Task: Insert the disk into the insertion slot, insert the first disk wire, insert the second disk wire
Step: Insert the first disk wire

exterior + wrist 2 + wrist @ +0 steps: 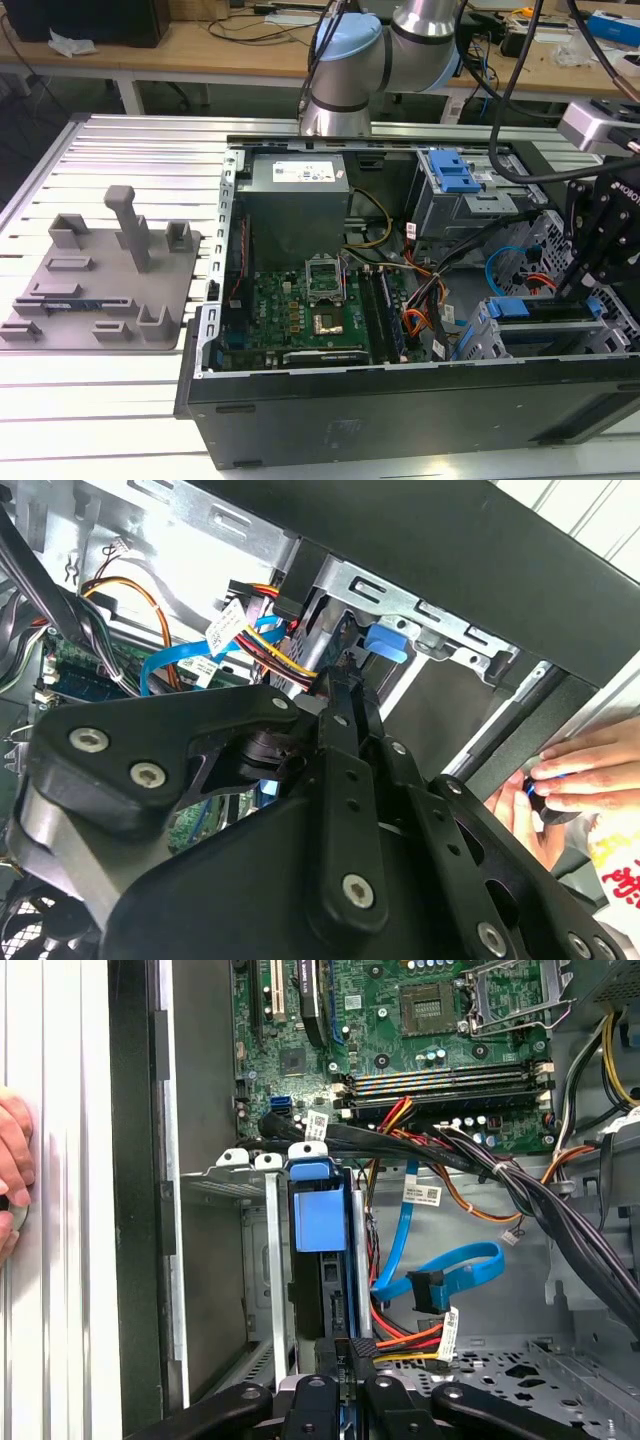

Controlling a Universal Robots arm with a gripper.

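An open computer case (pixel 400 410) is laid on its side on a slotted metal surface (pixel 100 400), so that its interior is exposed from above. At four o'clock in the exterior view the insertion slot (pixel 480 345) is seen, with the disk (pixel 320 1215) seated in it and its blue carrier showing. The gripper (pixel 350 1355) is held at the disk's connector end with the jaws drawn narrow; whether a plug is pinched cannot be told. A blue data wire (pixel 440 1280) and a red-and-yellow power bundle (pixel 410 1340) lie just beside it, seemingly loose. A person's hand (pixel 10 1175) is rested outside the case.
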